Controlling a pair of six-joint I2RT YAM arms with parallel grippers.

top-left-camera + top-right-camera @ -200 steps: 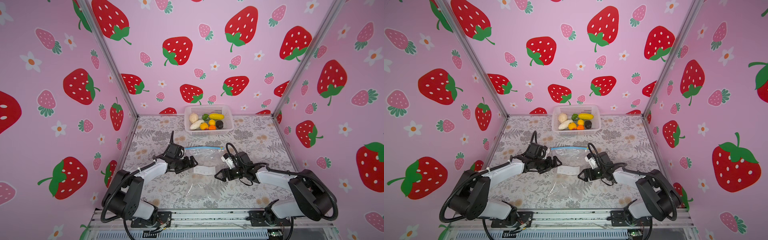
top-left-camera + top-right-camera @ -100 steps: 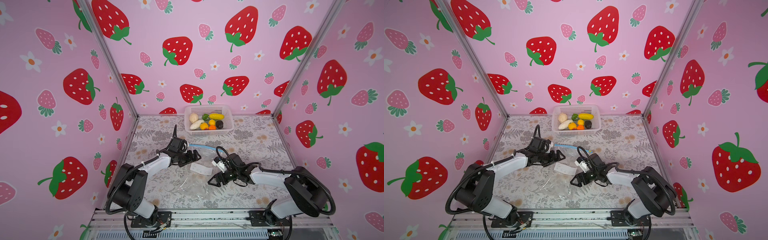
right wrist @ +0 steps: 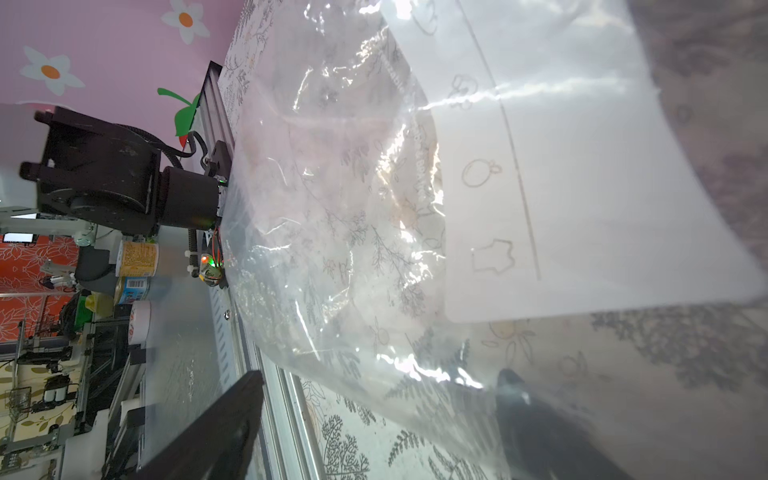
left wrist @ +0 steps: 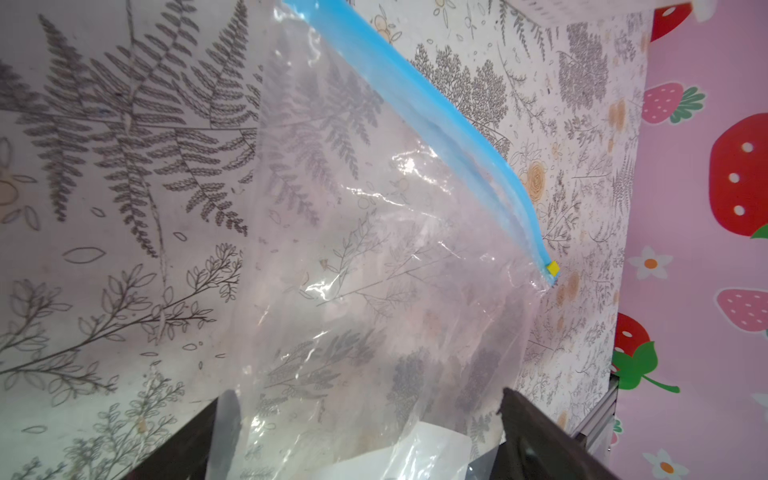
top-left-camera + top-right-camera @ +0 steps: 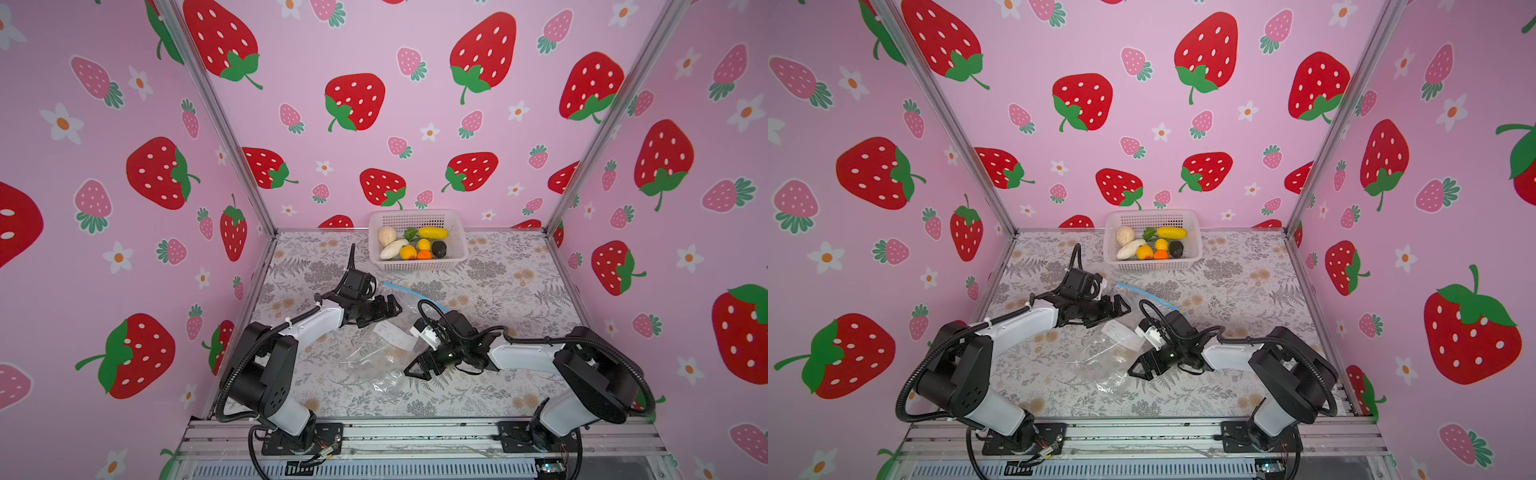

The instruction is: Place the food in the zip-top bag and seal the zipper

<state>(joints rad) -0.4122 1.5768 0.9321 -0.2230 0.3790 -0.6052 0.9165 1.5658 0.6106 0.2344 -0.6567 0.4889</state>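
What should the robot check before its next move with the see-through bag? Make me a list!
1. Left gripper open: ok, jaws stand wide at the zip-top bag.
2. Right gripper open: ok, jaws stand wide at the bag's side.
3. Bag gripped: not ok, neither gripper is shut on it.
4. Zipper open for filling: cannot tell, the blue strip looks flat.
5. Food in the bag: not ok, all of it sits in the white basket.
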